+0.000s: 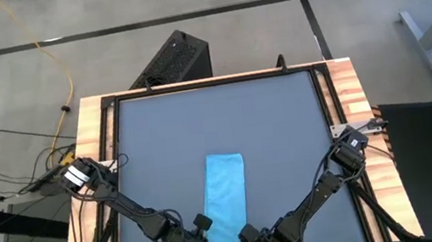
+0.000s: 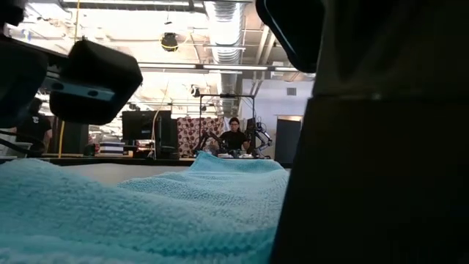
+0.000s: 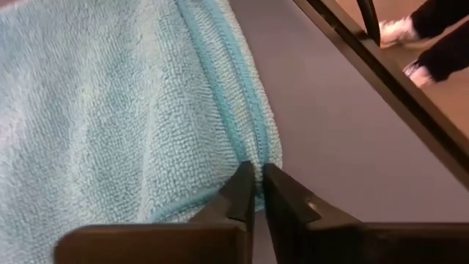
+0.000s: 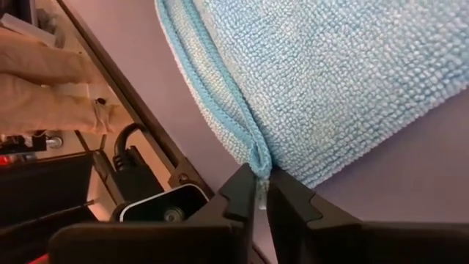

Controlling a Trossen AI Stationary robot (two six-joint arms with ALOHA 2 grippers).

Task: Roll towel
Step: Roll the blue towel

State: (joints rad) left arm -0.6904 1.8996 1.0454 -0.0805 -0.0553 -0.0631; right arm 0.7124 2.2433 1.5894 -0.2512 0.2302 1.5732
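Your table (image 1: 268, 122) lies bare and dark beyond the towel (image 1: 226, 197), a pale blue strip reaching its near edge. Left gripper (image 3: 258, 192) fingers are pressed together on one near corner; right gripper (image 4: 261, 192) fingers are slightly open at the other.

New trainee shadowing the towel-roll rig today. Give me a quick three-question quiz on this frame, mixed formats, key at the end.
1. True or false: the towel lies as a long strip running from the near table edge toward the middle of the table.
2. Multiple choice: where does the left gripper pinch the towel? A) a hemmed corner at its near end B) the middle of its far edge C) nowhere
3. Fill in: the right gripper has its tips at the towel's folded ____.

Key: 1 true; 2 A; 3 corner.
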